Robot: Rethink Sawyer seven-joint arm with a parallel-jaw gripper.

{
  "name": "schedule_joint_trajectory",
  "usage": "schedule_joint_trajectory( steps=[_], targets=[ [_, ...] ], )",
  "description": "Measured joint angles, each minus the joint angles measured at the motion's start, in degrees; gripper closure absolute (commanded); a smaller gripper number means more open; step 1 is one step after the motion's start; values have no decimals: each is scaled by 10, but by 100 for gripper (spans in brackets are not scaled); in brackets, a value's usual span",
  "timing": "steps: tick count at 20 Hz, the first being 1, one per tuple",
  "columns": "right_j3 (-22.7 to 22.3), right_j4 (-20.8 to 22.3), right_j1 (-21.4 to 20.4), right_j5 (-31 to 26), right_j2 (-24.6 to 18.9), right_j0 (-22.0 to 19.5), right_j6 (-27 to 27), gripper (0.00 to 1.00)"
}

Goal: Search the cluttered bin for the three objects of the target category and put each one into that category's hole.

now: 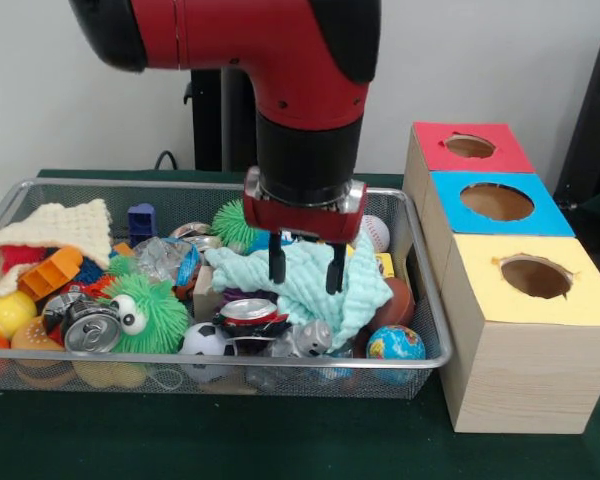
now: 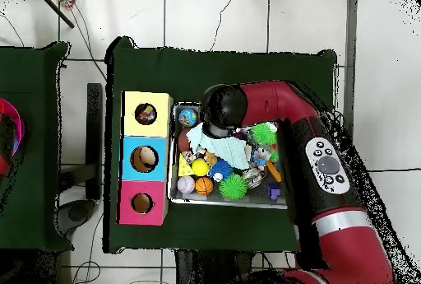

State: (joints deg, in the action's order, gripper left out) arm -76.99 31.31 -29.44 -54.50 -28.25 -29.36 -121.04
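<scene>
My tool (image 1: 306, 268) hangs over the right half of the wire bin (image 1: 426, 300), its two fingers spread apart and pinching nothing, the tips just above a pale green knitted cloth (image 1: 320, 285). One crumpled wrapper (image 1: 170, 260) lies left of the cloth, between a fuzzy green ball (image 1: 150, 312) and the far clutter. The yellow-topped hole (image 1: 535, 276) is in the nearest box, right of the bin.

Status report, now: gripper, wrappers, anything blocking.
Gripper open, empty, over mint knitted cloth. One crumpled wrapper visible in bin. Yellow hole clear.
</scene>
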Motion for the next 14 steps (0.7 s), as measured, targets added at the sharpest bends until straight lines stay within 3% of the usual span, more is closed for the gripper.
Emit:
schedule_joint_trajectory(
  steps=[4, 14],
  targets=[
    [0, 8, 31, 37, 0, 0, 0, 0],
    [-5, 11, 92, 37, 0, -7, 0, 0]
  ],
)
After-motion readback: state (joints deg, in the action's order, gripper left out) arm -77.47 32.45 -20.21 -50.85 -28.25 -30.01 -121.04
